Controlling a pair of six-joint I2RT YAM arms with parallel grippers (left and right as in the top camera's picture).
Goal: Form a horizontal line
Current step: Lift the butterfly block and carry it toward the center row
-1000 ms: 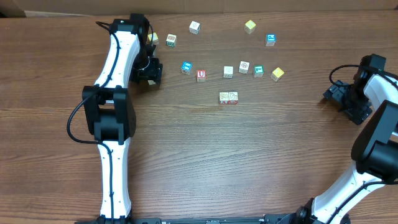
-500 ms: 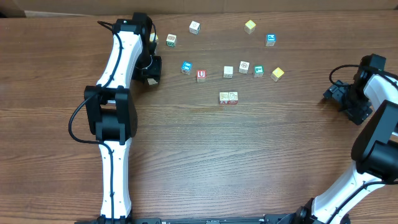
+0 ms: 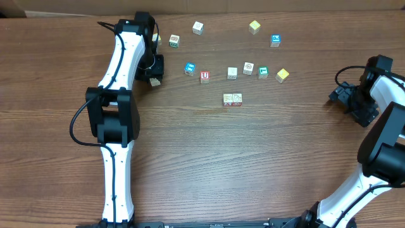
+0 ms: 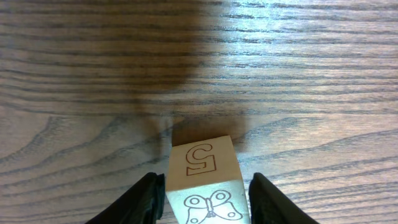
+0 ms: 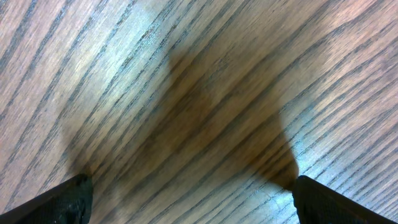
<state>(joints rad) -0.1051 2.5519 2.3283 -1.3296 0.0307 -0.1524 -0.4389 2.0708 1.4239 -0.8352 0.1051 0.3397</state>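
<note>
The line is two whitish cubes (image 3: 232,99) touching side by side at the table's middle. My left gripper (image 3: 154,75) sits at the far left of the cubes and is shut on a whitish cube (image 3: 154,82). In the left wrist view that cube (image 4: 202,163) shows a brown "5" and a butterfly between my fingers (image 4: 205,190), with its shadow on the wood beneath. My right gripper (image 3: 345,98) is open and empty at the far right; its wrist view (image 5: 193,193) shows only bare wood.
Loose cubes lie behind the line: a red "U" cube (image 3: 204,76), a blue cube (image 3: 190,69), two whitish cubes (image 3: 232,73) (image 3: 248,68), a teal one (image 3: 262,72) and a yellow one (image 3: 282,75). Several more lie near the far edge (image 3: 198,27).
My left gripper has shifted slightly with the cube in it. The right arm and the other cubes have not moved.
</note>
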